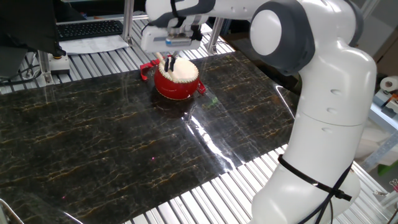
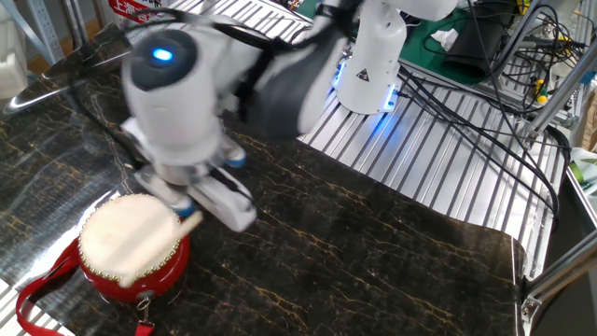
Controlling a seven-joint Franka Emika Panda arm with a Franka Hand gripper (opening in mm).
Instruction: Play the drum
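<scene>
Drum (image 2: 129, 247) sits on the dark marbled tabletop (image 2: 373, 252), its red strap (image 2: 37, 280) trailing off to the left; it looks light and likely to slide if struck hard, with a thin cream skin best tapped, not gripped. Above its right edge the gripper (image 2: 191, 210), blurred, has its fingers closed on the wooden drumstick (image 2: 140, 229), which is held above the skin

Arm outstretched, gripper (image 1: 168, 60) pointing down, blurred
</scene>
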